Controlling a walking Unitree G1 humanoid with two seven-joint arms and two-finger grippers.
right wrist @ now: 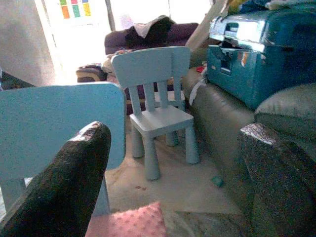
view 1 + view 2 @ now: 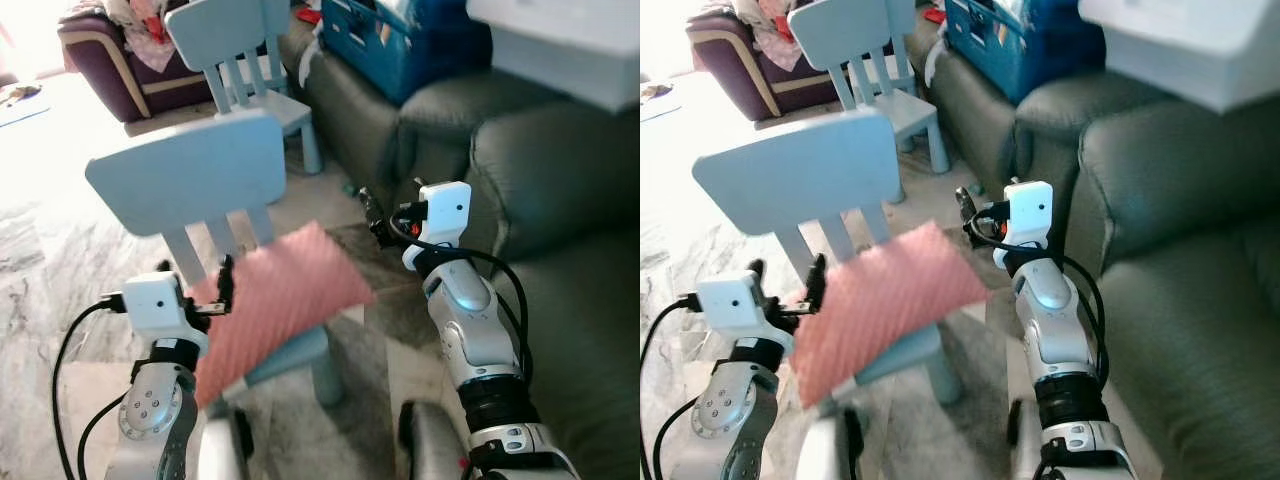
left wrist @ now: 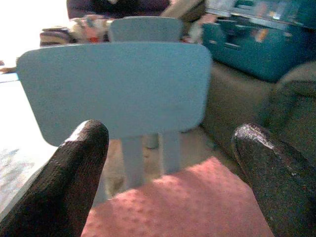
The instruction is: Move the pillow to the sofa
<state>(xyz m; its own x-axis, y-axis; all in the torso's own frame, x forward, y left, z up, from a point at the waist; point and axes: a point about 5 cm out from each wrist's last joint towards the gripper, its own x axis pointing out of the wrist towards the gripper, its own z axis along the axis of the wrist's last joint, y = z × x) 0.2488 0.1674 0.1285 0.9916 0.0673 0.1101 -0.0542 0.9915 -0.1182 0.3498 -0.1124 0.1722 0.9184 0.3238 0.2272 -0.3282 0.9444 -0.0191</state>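
- Bumpy pink rectangular pillow (image 2: pixel 275 300) is lying on the smooth light blue plastic chair (image 2: pixel 190 180).
- Left gripper (image 2: pixel 195 285) and right gripper (image 2: pixel 385 215) are both hanging open beside it.
- Puffy dark green sofa (image 2: pixel 560 190) is sitting nearby.

The right end effector (image 1: pixel 173 182) has its fingers (image 1: pixel 64 182) spread. Between them: a pillow (image 1: pixel 131 222) corner, two blue chairs (image 1: pixel 155 94), a teal case (image 1: pixel 256 49) on the sofa (image 1: pixel 222 118).
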